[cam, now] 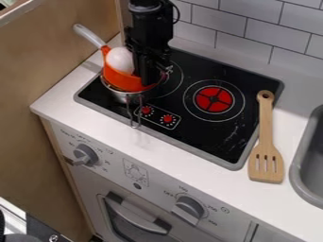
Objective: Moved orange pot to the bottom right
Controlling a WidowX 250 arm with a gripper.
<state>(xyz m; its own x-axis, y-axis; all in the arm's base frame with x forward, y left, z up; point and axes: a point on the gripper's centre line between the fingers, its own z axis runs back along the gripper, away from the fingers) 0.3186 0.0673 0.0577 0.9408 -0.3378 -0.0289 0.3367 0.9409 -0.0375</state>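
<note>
Arm: black, in from the top edge left of centre, hanging near vertical. Gripper (150, 79) points down at the right side of the orange pot (120, 79), over the left part of the cooktop (202, 134). Can't tell if it's grasping the pot or released.

Print: small markings around the left oven knob (86, 154) and right oven knob (189, 210), plus a line drawing on the panel between. Red cooktop dials (157, 115) have white marks around them.

Orange pot: near the cooktop's left corner, above and overlapping a metal pot (121, 97); contact between them unclear. Long axis runs upper left to lower right, pale handle (89, 35) pointing upper left, toward the wooden side panel (44, 66). Looks tipped, handle end higher. White egg-shaped object (120, 60) inside. Metal pot's wire handle (134, 113) points at the worktop's (60, 101) front edge.

Slotted wooden spatula (266, 142) along the cooktop's right side, blade toward the front edge, near the sink (306, 177).
</note>
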